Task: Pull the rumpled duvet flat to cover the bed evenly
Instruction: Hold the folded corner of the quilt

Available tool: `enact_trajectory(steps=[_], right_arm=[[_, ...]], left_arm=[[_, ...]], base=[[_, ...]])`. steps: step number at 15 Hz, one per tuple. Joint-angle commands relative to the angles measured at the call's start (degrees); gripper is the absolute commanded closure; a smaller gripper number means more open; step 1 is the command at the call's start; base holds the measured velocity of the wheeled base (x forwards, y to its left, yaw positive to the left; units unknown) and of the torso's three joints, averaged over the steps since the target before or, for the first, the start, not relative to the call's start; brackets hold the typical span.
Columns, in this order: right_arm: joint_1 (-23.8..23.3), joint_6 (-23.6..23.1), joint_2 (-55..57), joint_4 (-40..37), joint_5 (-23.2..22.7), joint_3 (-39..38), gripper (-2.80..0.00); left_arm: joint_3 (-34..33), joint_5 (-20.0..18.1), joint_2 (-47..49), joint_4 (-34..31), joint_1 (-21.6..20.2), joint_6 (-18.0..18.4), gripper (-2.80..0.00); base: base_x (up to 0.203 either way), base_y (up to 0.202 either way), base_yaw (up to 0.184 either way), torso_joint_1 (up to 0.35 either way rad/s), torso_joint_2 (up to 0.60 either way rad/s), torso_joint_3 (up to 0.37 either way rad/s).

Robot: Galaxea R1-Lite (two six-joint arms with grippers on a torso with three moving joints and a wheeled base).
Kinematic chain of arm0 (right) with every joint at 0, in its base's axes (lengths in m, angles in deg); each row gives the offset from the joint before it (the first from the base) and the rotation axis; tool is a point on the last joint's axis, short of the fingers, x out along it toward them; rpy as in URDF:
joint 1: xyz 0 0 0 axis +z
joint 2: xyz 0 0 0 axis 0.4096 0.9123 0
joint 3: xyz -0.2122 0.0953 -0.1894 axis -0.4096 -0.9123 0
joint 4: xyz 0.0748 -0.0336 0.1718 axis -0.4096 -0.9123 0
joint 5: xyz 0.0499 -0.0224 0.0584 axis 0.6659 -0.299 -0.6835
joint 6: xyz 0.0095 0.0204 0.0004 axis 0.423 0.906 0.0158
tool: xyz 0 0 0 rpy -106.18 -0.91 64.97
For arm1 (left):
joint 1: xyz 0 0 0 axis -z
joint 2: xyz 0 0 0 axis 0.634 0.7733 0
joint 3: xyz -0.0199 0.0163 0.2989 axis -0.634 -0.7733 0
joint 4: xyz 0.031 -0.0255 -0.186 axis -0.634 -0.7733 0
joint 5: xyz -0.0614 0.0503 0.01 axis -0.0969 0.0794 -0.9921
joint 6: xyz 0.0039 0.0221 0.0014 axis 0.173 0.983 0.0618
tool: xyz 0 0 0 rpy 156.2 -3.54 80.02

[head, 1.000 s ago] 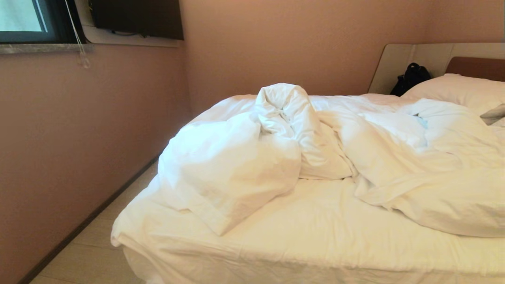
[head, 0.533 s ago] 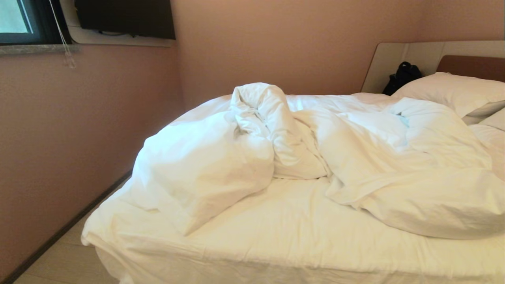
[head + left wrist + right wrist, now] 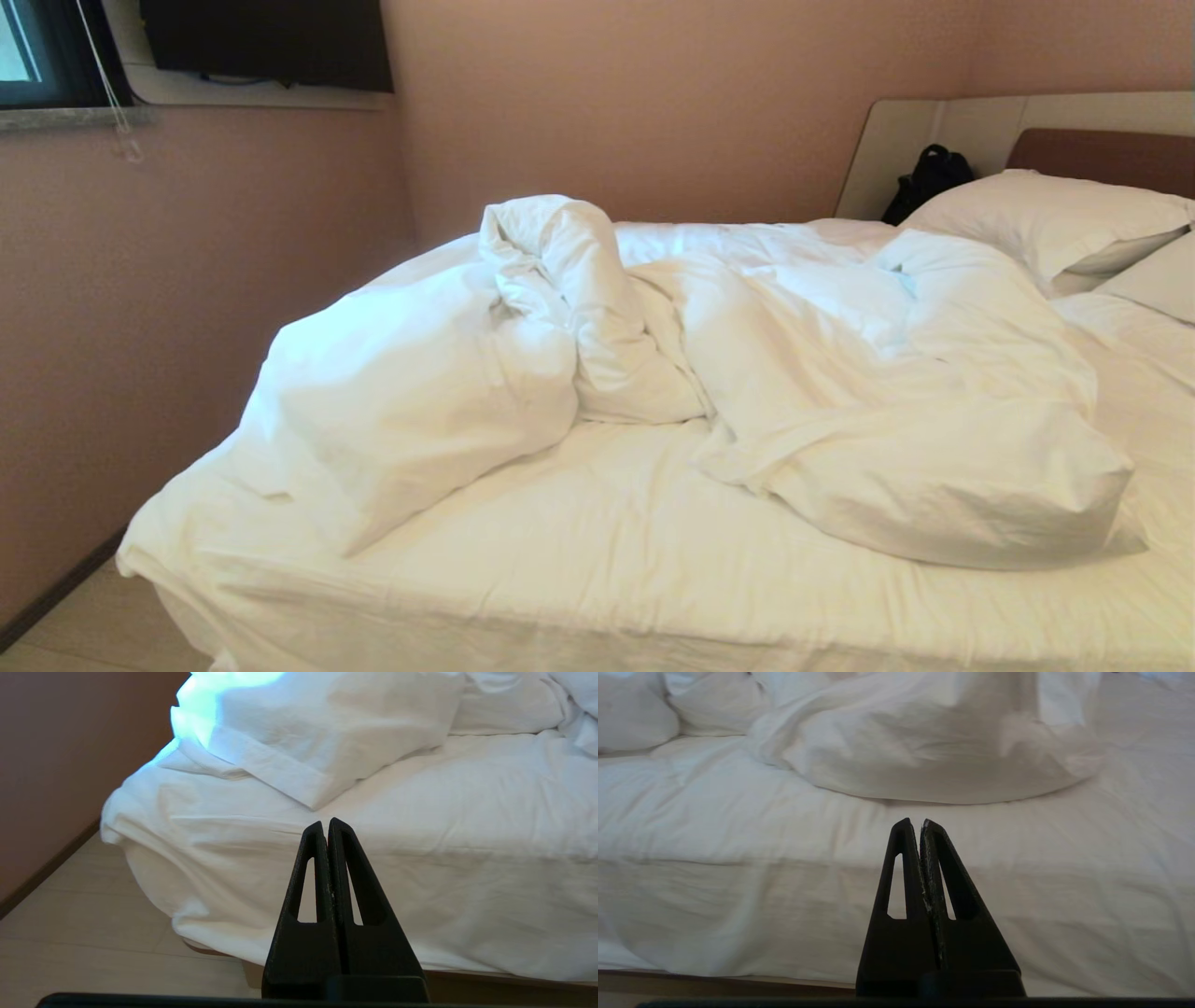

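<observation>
You had the duvet (image 3: 653,373) bunched in a rumpled heap across the middle of the bed (image 3: 597,569), running from about nine o'clock to three o'clock in the head view. Its left lobe (image 3: 401,401) sagged toward the bed's left corner, a twisted peak (image 3: 560,252) stood up at about twelve o'clock of the heap, and the broad right fold (image 3: 934,448) spread toward four o'clock. The near strip of the mattress sheet (image 3: 607,560), at six o'clock, lay bare and creased, with the duvet covering none of it.

Beyond the heap, at two o'clock, you could see two white pillows (image 3: 1046,219) stacked against the headboard (image 3: 1102,154), and a dark bag (image 3: 924,177) leaned on the beige surround at about one o'clock. A pink wall (image 3: 187,280) ran along the bed's left side, with a dark screen (image 3: 271,42) mounted high at eleven o'clock and a window edge (image 3: 28,47) at ten.

Your left gripper (image 3: 327,821) hung in front of the bed's left front corner, fingers pressed together and holding nothing, pointing at the sheet's edge with the duvet's corner flap (image 3: 299,779) just beyond it at twelve o'clock. Your right gripper (image 3: 917,821) faced the bed's front edge too, fingers together and empty, with the duvet's right fold (image 3: 934,751) lying further in at twelve o'clock. Neither touched the bedding.
</observation>
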Motion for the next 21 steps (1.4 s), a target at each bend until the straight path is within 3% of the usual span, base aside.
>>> enact_trajectory(steps=[1,10,21], right_arm=[[0.0,0.1,0.0,0.1,0.0,0.0,0.00],[0.0,0.1,0.0,0.1,0.0,0.0,0.00],[0.0,0.1,0.0,0.1,0.0,0.0,0.00]], left_arm=[[0.0,0.0,0.0,0.0,0.0,0.0,0.00],[0.0,0.0,0.0,0.0,0.0,0.0,0.00],[0.0,0.0,0.0,0.0,0.0,0.1,0.00]], base=[[0.000,-0.194,0.001,0.002,0.00,0.007],[0.000,-0.180,0.000,0.002,0.00,0.003],[-0.039,-0.001,0.000,0.000,0.00,0.001]])
